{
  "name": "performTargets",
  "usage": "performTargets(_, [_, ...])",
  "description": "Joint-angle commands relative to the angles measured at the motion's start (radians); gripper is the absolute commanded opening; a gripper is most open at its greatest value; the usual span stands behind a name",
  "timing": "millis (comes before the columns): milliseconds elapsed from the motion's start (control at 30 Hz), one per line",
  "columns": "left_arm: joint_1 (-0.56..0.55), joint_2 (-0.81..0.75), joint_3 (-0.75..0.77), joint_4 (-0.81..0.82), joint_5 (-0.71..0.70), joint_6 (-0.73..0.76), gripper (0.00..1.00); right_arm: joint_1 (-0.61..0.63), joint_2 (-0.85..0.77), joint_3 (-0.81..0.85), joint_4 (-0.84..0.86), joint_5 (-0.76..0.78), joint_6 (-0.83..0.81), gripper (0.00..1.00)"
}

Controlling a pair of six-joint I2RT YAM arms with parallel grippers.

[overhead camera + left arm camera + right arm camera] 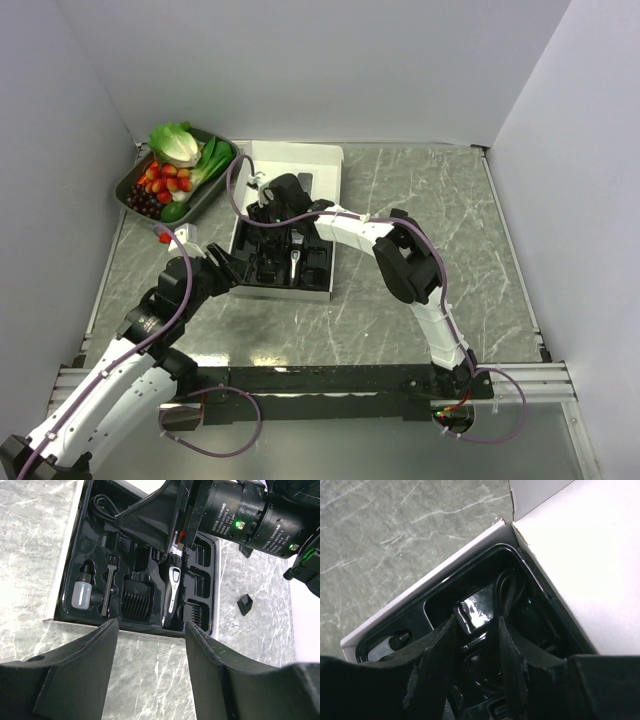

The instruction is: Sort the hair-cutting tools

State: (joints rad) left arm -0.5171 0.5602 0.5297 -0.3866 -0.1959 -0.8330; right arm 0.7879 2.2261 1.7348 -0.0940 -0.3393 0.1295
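From above, the hair clipper (296, 262) lies in the black tray (325, 255), with the right gripper (272, 203) at its 11 o'clock. In the left wrist view, the left gripper (150, 630) gapes empty, and the clipper is at 12 o'clock beside a comb guard (136, 602). In the right wrist view, the right gripper's jaws stand parted and empty above a cord (502, 587).

hair clipper (172, 586) — top end hidden | under right end effector (271, 210)

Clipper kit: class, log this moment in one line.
left gripper open, before tray | right gripper open, over tray's cable end | clipper seated in tray | black piece loose on table
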Motion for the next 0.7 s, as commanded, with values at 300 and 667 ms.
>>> performTargets(300, [-0.003, -0.011, 0.024, 0.008, -0.005, -0.003, 0.62, 0.014, -0.242, -0.125, 0.131, 0.065, -0.039, 0.53])
performTargets(667, [-0.003, -0.008, 0.058, -0.02, -0.014, 0.009, 0.63, 0.007, -0.615, -0.326, 0.019, 0.425, -0.079, 0.57])
